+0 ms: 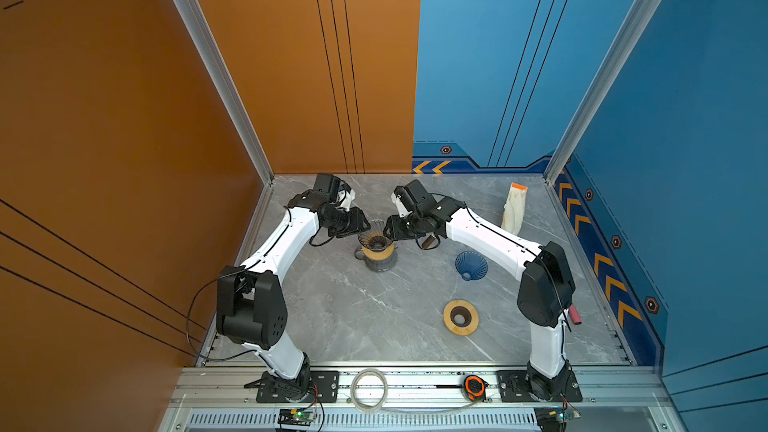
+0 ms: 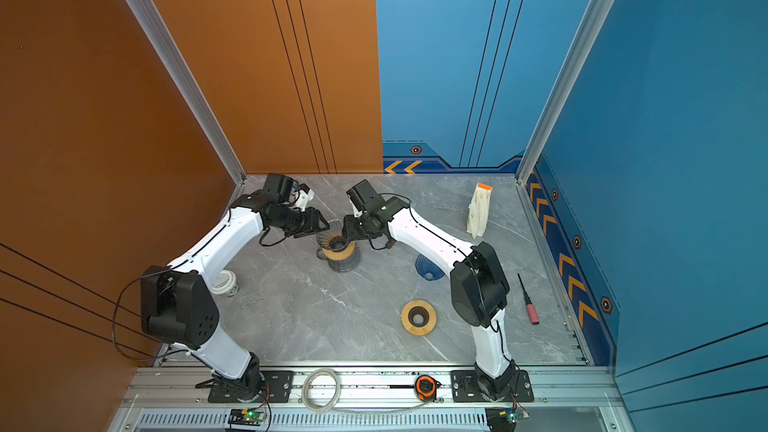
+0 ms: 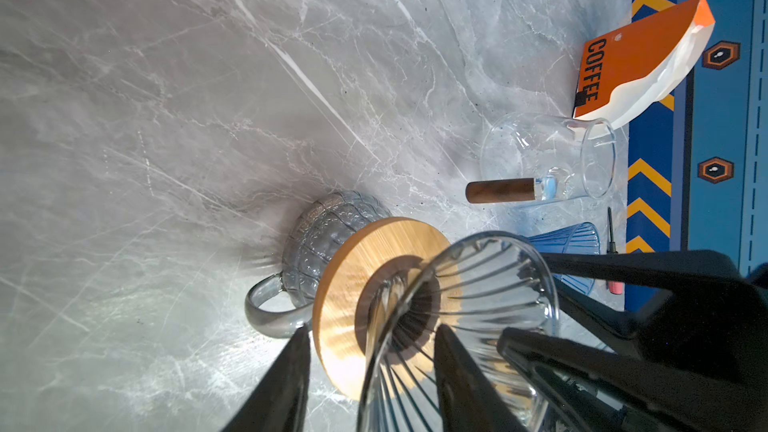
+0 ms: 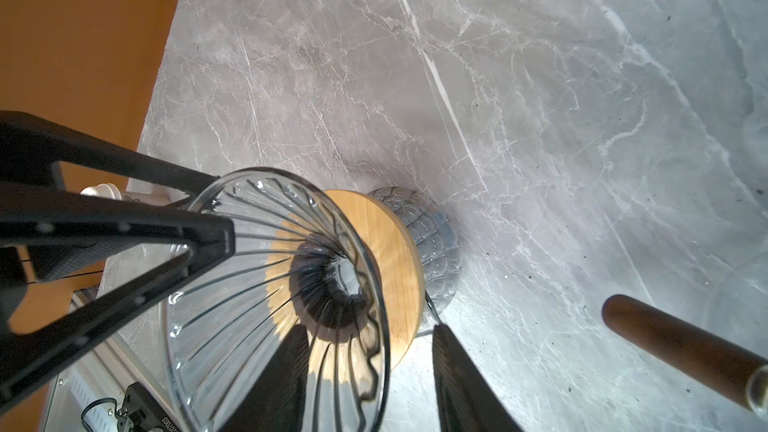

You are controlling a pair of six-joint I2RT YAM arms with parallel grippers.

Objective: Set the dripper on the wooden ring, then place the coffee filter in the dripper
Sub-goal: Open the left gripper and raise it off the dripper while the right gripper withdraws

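Glass sits at the centre of this moment: the clear ribbed dripper point(image 1: 376, 236) stands upright in a wooden collar point(image 3: 365, 251) on top of a grey patterned glass mug point(image 3: 316, 234), toward the back of the marble-look table point(image 1: 374, 317).

Both arms meet at its rim. The left gripper point(image 3: 374, 328) has its jaws parted, with the thin glass wall passing between them. The right gripper point(image 4: 370, 328) straddles the opposite side of the rim in the same way. In each wrist view the gap is far wider than the glass, so neither one clamps it.

Inside, the cone is bare, and the ribs and the dark hole of the collar show straight through. No paper is in it.

The coffee filters are in their orange-topped pack point(image 1: 514, 207), which stands near the back right corner, well apart from the dripper. Its white fluted edges show in the left wrist view point(image 3: 636, 60). Nothing grips it.

My reading is that the dripper is seated and ready, but the task proper has not begun. A single filter has yet to be drawn from the pack, carried across and settled into the cone. A blue dripper point(image 1: 471, 265) and a spare wooden ring point(image 1: 460, 317) lie closer to the right arm, and they could be mistaken for the target.
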